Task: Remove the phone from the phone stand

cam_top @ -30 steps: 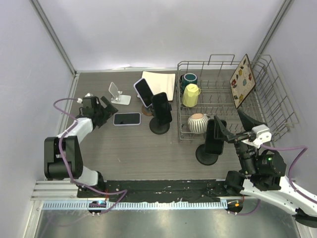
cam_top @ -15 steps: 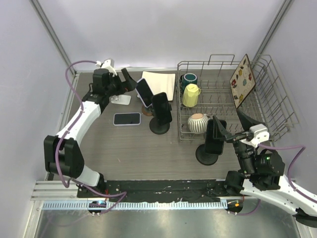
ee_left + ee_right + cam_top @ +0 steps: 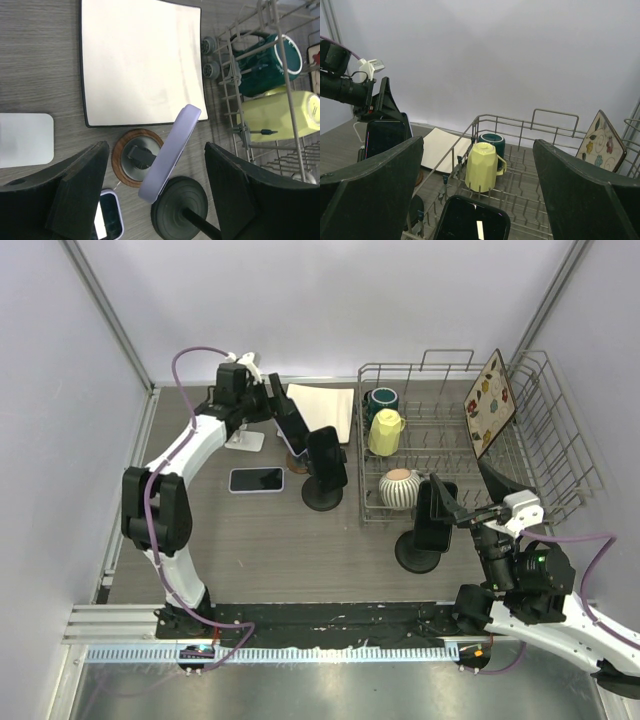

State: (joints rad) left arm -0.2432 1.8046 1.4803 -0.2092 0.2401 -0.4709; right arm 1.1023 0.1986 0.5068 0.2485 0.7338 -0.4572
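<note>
My left hand [image 3: 155, 149] is wide open and empty, with a finger either side of the lavender phone [image 3: 176, 131]. The phone leans on its wood-based stand [image 3: 131, 152], far middle of the worktop [image 3: 40, 70]. My right hand [image 3: 477, 142] is also open and empty.

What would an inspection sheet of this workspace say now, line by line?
Surface: grey wood table, flat.
Job's things: lilac phone tilted on wood-base stand; centre phone and right phone on black stands.
Clutter: flat phone, white stand, white board; rack holding teal mug, yellow mug, bowl, plate.
Grippers: left gripper open, either side of lilac phone, not touching; right gripper open, empty.
Cables: purple cable looping off each arm.
Surroundings: plain walls, nothing else seen.
</note>
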